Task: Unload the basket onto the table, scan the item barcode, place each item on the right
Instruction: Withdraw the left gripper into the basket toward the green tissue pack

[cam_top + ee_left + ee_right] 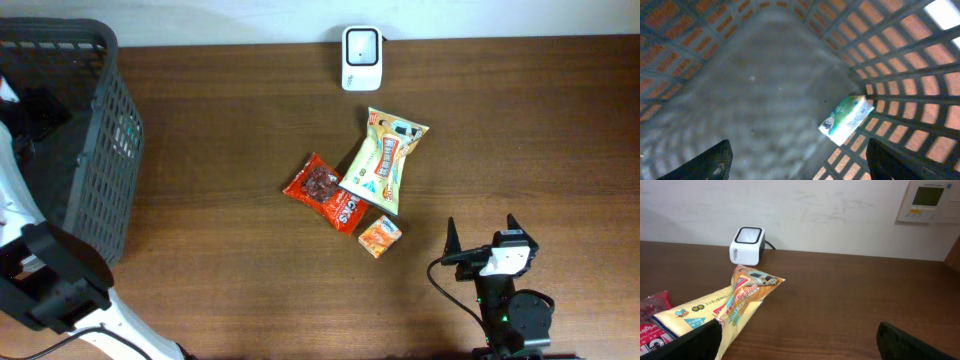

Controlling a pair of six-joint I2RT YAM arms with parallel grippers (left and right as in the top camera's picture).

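In the left wrist view, my left gripper (800, 162) hangs inside the black mesh basket (900, 55), open with nothing between its fingers. A small green-and-white packet (846, 120) lies on the basket floor against the wall, ahead of the fingers and apart from them. The white barcode scanner (361, 57) stands at the table's back edge. A yellow snack bag (385, 160), a red bag (326, 190) and a small orange packet (380, 236) lie mid-table. My right gripper (482, 237) rests open near the front edge, right of the orange packet, empty.
The basket (95, 150) fills the table's left end, and the left arm reaches into it. In the right wrist view the scanner (746, 245) is far ahead on the left. The yellow bag (725, 307) lies by the left finger. A wall panel (925, 200) hangs behind.
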